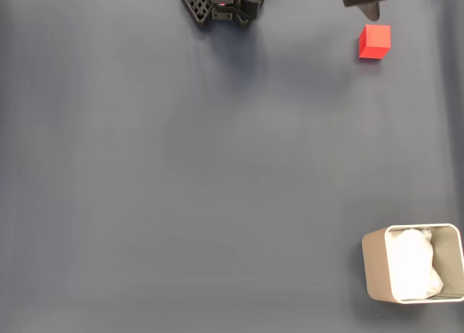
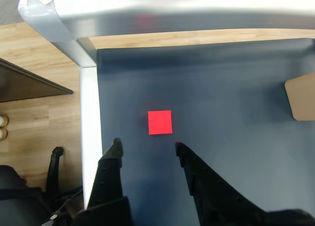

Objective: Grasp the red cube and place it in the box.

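In the wrist view, the black two-finger gripper (image 2: 147, 145) enters from the bottom edge with its jaws spread wide and nothing between them. The small bright red solid cube (image 2: 160, 122) lies flat on the dark blue-grey table cover (image 2: 221, 152), just beyond the fingertips and apart from both. It sits in line with the gap between the jaws, slightly nearer the right-hand finger than the left-hand one as this view shows them, and the gap is wider than the cube. Farther off, toward the right edge of this view and well apart from the jaws, a beige-tan corner of the box (image 2: 301, 103) shows.

In the fixed view, a black part of the gripper (image 1: 371, 11) reaches in from the top edge, and the red cube (image 1: 374, 42) rests just below its tip. The beige-tan rectangular box (image 1: 374, 268) with rounded corners and white lining stands in the lower right corner, well apart from the cube and the jaws.
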`<act>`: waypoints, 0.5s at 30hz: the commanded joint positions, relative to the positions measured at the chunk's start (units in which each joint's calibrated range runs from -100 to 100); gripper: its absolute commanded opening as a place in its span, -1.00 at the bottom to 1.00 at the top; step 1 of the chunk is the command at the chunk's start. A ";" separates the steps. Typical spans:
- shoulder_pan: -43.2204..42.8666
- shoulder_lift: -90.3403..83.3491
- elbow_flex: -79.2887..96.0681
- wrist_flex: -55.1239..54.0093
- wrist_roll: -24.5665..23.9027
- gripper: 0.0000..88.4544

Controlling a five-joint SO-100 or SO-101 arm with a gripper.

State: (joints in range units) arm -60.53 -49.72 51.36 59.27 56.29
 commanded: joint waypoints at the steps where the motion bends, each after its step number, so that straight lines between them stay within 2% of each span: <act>1: 1.66 -1.67 1.29 -4.02 1.81 -0.31; 15: 2.79 2.92 5.58 -12.05 2.59 -0.24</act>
State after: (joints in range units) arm -57.86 -46.94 56.60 49.88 58.49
